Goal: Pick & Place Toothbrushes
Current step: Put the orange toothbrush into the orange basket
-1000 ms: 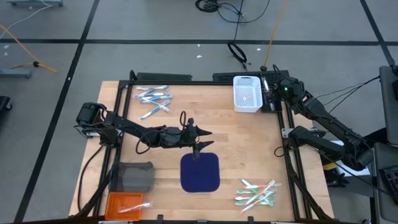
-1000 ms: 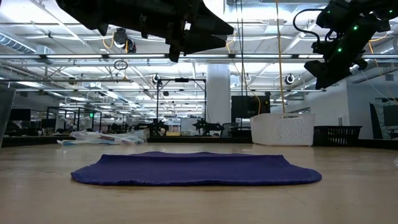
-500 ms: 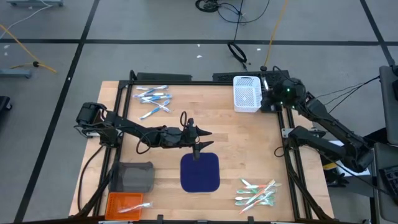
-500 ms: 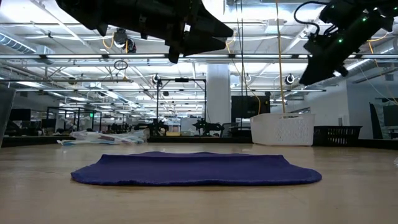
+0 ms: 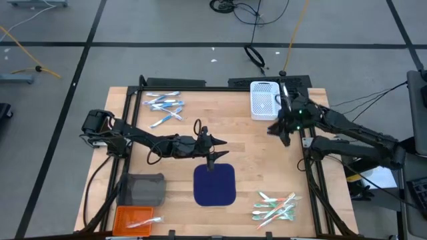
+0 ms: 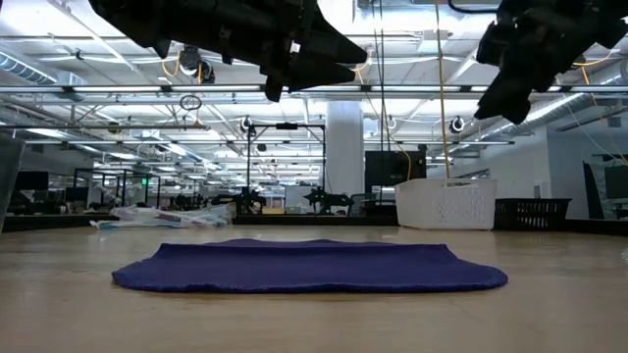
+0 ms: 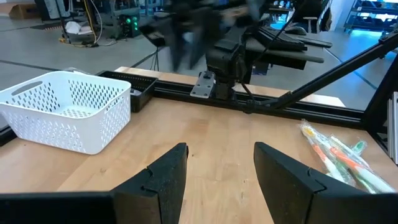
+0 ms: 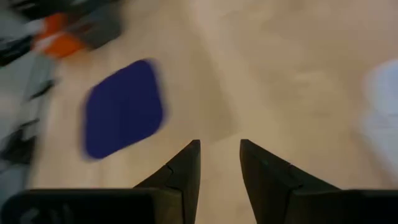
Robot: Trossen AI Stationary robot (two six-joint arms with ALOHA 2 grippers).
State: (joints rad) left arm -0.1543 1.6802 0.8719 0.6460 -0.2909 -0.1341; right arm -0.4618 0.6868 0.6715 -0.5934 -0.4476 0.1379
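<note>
A navy mat (image 5: 215,185) lies flat on the wooden table, near the front. One heap of toothbrushes, blue and white (image 5: 163,105), lies at the far left. A second heap, green, white and orange (image 5: 275,207), lies at the near right and also shows in the left wrist view (image 7: 339,158). My left gripper (image 5: 222,149) hangs open above the mat's far edge, facing the table's right, its fingers (image 7: 168,171) bare. My right gripper (image 5: 278,131) hovers open, high over the table's right side just in front of the white basket, slanting down toward the mat (image 8: 123,109).
A white perforated basket (image 5: 265,100) stands at the far right. A grey block (image 5: 143,189) and an orange tray (image 5: 133,217) holding a toothbrush sit at the near left. A black frame rail (image 5: 308,167) runs along the right edge. Bare wood lies between the mat and the basket.
My right gripper has swung from beside the basket at the far right corner toward the near edge and inward over the table. In doing so it has turned and now faces the mat. The left arm has kept still.
</note>
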